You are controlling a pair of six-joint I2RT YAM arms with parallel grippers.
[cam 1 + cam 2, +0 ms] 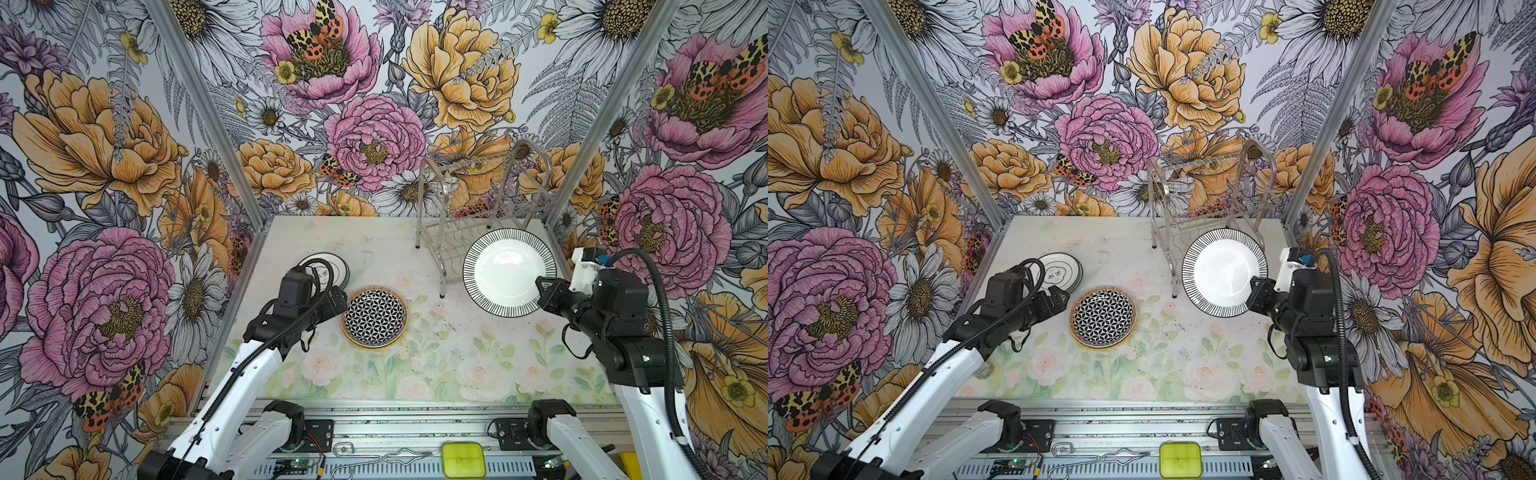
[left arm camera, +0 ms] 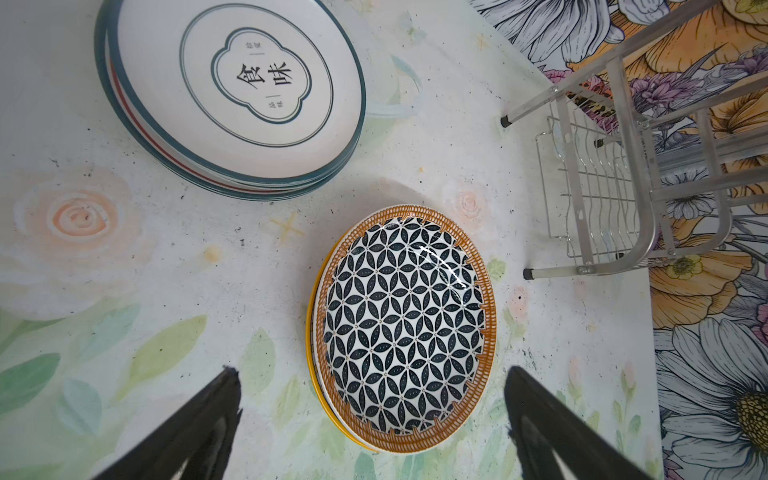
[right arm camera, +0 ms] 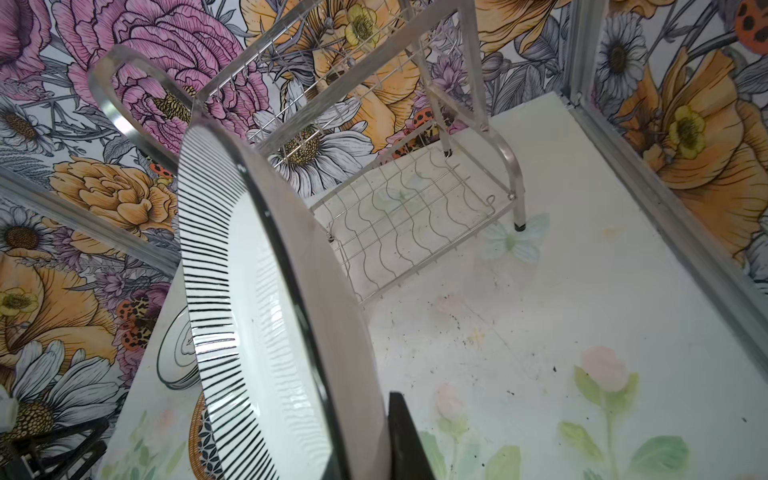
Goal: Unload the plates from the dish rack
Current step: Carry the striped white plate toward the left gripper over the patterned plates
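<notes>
Pinching the striped-rim plate (image 1: 509, 272) by its edge in the right gripper (image 1: 542, 289), aloft beside the dish rack (image 2: 646, 224), with the left gripper's (image 2: 372, 370) jaws spread, facing the lattice plate (image 2: 405, 316).

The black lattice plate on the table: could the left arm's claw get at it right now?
Probably yes: the left claw hangs open right beside the lattice plate, with nothing between them.
</notes>
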